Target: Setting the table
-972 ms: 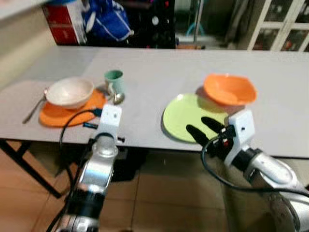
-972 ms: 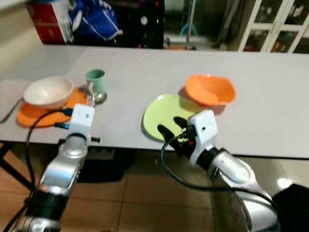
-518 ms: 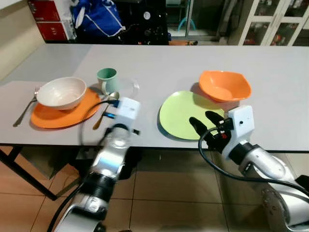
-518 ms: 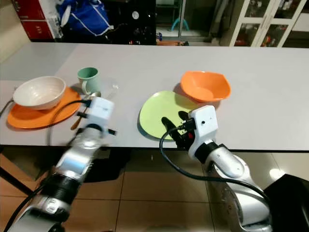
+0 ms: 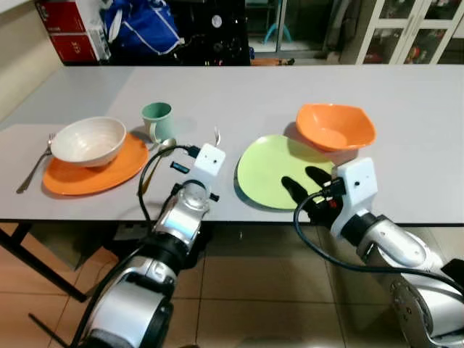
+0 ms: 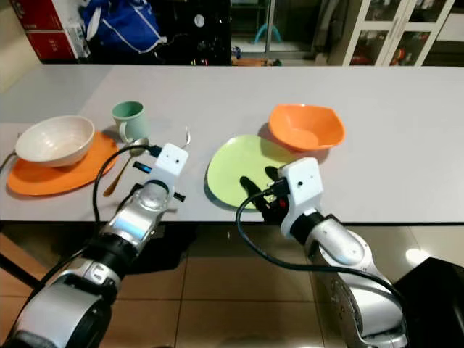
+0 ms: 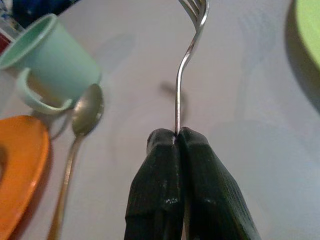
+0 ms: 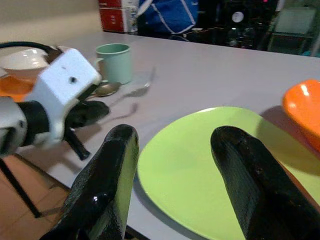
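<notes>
— What is the left hand (image 7: 177, 137) doing?
— It is pinching a fork (image 7: 186, 60) by the handle end, above the worktop (image 5: 239, 94) between the teal mug (image 5: 157, 119) and the green plate (image 5: 279, 172); the fork's long axis is running straight out from the fingers, tines farthest away.
— And the right hand (image 8: 175, 175)?
— It is hovering with fingers spread, holding nothing, over the green plate's near edge.

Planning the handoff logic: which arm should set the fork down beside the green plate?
Left. The left gripper is shut on the fork, over the table between the mug and green plate. The right gripper is open over the plate's near edge.
</notes>
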Robot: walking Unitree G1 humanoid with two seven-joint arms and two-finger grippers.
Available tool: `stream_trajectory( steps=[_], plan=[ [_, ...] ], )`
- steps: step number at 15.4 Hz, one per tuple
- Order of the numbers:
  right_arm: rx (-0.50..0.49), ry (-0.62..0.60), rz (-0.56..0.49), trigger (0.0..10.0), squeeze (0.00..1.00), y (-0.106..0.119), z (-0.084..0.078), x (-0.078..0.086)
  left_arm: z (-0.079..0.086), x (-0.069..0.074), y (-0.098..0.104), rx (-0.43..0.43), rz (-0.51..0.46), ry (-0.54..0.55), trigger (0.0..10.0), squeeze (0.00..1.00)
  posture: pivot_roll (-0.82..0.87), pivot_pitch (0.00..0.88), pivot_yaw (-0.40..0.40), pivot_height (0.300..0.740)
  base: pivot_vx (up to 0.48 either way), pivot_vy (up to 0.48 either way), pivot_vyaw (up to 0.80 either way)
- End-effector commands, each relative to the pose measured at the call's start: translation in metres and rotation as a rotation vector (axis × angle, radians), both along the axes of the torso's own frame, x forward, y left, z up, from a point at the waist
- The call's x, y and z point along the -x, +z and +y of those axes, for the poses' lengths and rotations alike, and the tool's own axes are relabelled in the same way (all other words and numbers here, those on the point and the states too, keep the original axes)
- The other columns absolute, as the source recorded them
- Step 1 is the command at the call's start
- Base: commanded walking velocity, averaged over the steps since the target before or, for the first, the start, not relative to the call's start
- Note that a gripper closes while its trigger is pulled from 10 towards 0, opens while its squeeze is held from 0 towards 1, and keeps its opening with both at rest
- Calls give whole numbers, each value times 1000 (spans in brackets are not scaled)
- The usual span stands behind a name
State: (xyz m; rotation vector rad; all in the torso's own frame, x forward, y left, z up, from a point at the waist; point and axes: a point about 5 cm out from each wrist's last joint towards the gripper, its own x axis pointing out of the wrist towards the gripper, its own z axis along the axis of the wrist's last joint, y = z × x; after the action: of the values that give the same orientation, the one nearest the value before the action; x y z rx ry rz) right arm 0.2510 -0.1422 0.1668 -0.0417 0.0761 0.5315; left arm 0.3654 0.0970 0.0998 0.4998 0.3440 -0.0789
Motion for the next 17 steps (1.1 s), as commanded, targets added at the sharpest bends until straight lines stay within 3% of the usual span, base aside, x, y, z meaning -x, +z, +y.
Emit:
stream_trajectory(
  steps=[1,6,11,17],
  plan=[
    [-4,21,-9,10000,0,4,3,0,-7,-5,8,17,-24,-5,10000,0,-127,0,80,740,0,0,0],
    [-3,24,-8,10000,0,5,4,0,-20,-9,9,36,-5,-24,10000,0,-137,0,92,740,0,0,0],
    [6,33,2,10000,0,3,3,2,-14,-10,4,73,56,46,10000,0,-141,0,99,740,0,0,0],
    [15,45,10,10000,0,2,2,3,-15,-8,-1,102,94,50,10000,0,-141,0,99,740,0,0,0]
  ],
)
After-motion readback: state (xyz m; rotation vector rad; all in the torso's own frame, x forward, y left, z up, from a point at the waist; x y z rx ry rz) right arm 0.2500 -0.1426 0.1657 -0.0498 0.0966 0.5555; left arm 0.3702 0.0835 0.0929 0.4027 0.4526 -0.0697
